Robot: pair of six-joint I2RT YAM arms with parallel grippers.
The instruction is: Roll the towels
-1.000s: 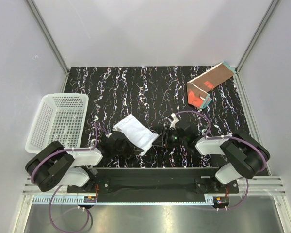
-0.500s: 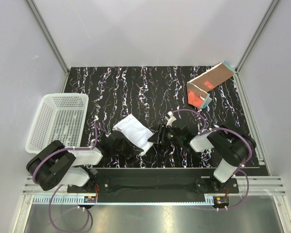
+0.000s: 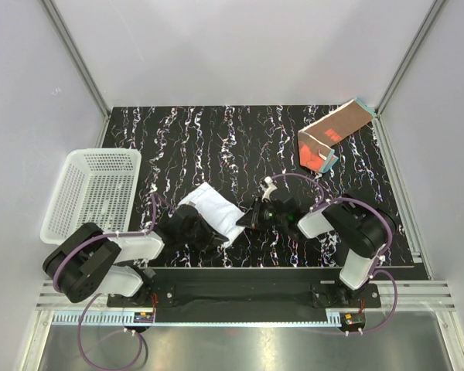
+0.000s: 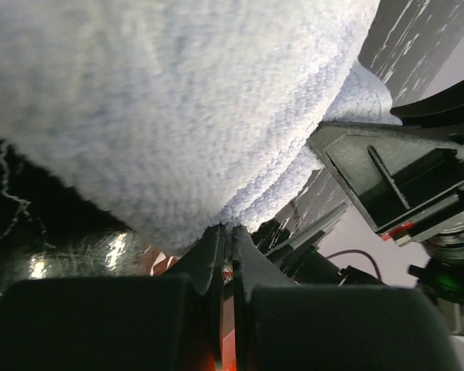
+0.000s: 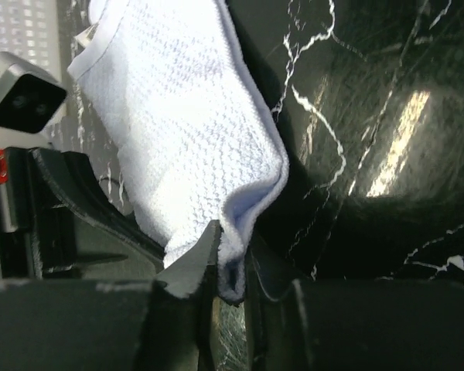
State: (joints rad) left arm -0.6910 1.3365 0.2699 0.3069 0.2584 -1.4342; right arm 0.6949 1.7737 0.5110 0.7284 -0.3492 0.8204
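- The white perforated plastic basket (image 3: 93,193) sits at the left edge of the black marbled table (image 3: 185,139). It is where it was a second ago and holds nothing I can see.
- The left hand (image 4: 226,229) has not shifted. Its fingers are pressed together, with nothing between them, just at the near-left edge of the white terry towel (image 3: 216,210). In the left wrist view the cloth bulges up directly above them.
- The white terry towel lies near the table's front, between the two hands. It is in almost the same spot as before, lying flat or loosely folded, with no roll formed yet.
- The right hand (image 5: 230,255) is what changed. Over the last second its arm drew in and the hand slid left until it reached the towel's near-right corner. Its fingers have now come together on that corner. The right wrist view shows a doubled edge of cloth caught between them.
- With only the right hand holding the towel, I judge the gripping step unfinished and the rolling of this first towel yet to begin.
- The rust-brown towel with a red-orange patch and teal edge (image 3: 332,133) lies crumpled at the far right corner, well apart from both hands and unmoved. That half of the task looks not yet begun.
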